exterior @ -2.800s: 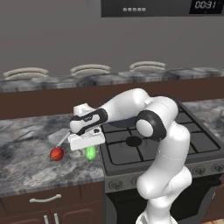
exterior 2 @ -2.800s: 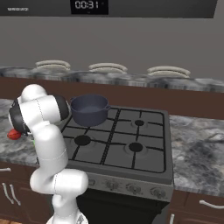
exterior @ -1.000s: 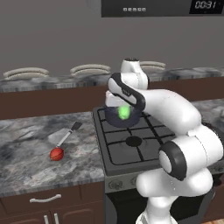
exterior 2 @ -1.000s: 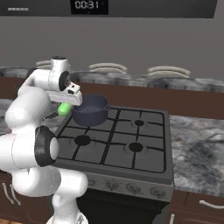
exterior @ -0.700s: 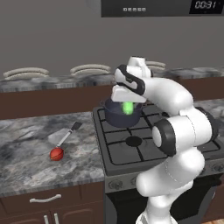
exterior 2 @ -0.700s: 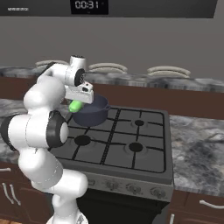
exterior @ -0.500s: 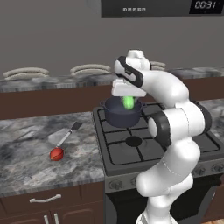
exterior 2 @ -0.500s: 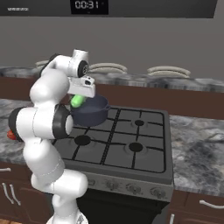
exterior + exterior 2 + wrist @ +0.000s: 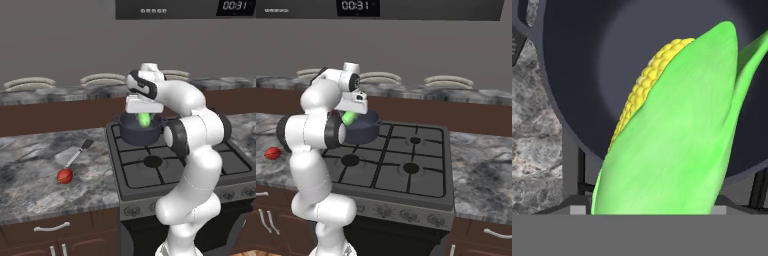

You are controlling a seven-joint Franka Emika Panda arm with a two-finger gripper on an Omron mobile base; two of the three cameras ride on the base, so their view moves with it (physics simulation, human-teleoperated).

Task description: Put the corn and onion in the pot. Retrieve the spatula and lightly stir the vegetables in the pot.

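Kitchen setting: a stove (image 9: 150,165) flanked by grey marble counter (image 9: 35,170), with the arm reaching over the rear left burner. The gripper (image 9: 144,116) hangs directly above the pot (image 9: 141,131) and is clenched on the corn (image 9: 144,119), which hangs beneath it with its long axis roughly level. In the hand view the corn (image 9: 677,135) lies against the dark inside of the pot (image 9: 602,75), its tip pointing sideways across the bowl, so the pot lies straight below the load. From the right base view, the corn (image 9: 349,118) sits at about rim height of the pot (image 9: 363,130); whether it has passed below the rim cannot be told.

Judgement: the coming move turns on this vertical alignment; releasing should drop the corn inside.

Outward, the onion (image 9: 64,175) rests on the left counter, touching or just beside the spatula (image 9: 75,155), well apart from the pot.
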